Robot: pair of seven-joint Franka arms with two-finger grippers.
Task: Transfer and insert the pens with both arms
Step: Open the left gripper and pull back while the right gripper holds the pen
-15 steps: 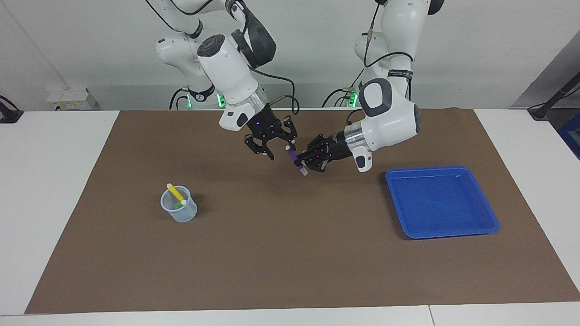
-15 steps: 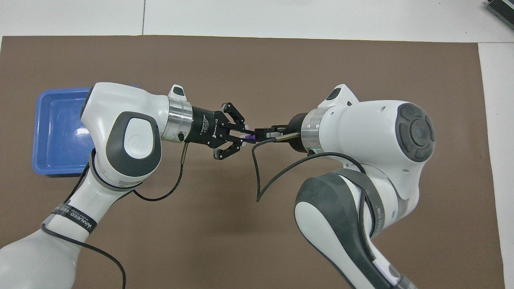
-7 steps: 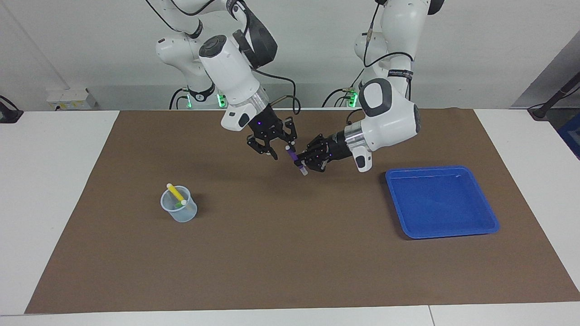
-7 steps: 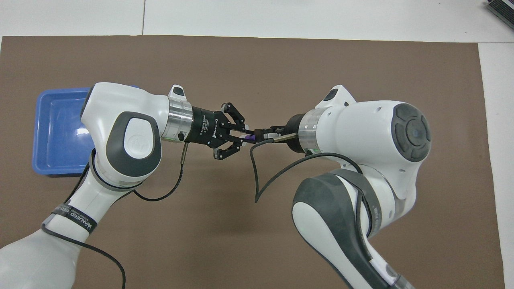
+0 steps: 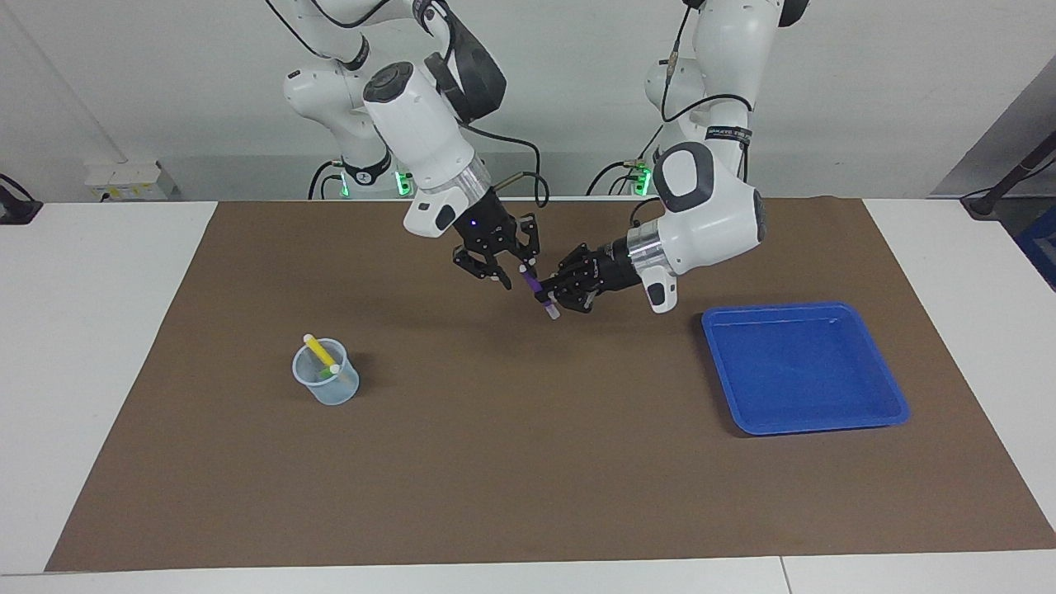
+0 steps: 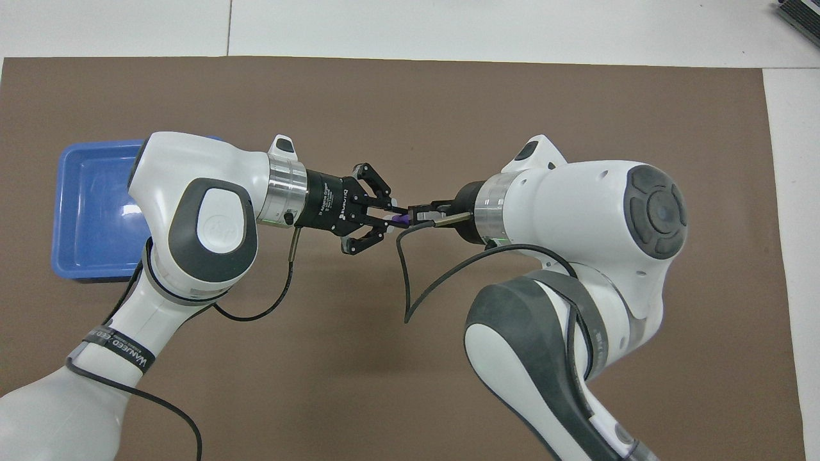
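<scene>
Just above the centre of the facing view, held in the air over the brown mat [image 5: 528, 462]: short purple marker-like pen [image 5: 535, 288] with whitish caps at both ends. Clamped around its lower half by the left arm's black two-finger gripper [image 5: 551, 295], shut tight on it. Long axis steeply tilted, with the upper cap pointing up toward the right arm's black gripper [image 5: 505, 275] and the lower cap hanging free below the left grip. Right gripper right at that upper cap, touching or almost so; still partly open and closing, not yet shut on the pen. Probably a handover, so hinging on the free upper end lying on the right gripper's side. Lower in the frame, toward the right arm's end: clear plastic cup [image 5: 326, 386] already holding the yellow pen [image 5: 319, 352] and the green pen [image 5: 327, 373]. Blue plastic tray [image 5: 804, 371] toward the left arm's end.
</scene>
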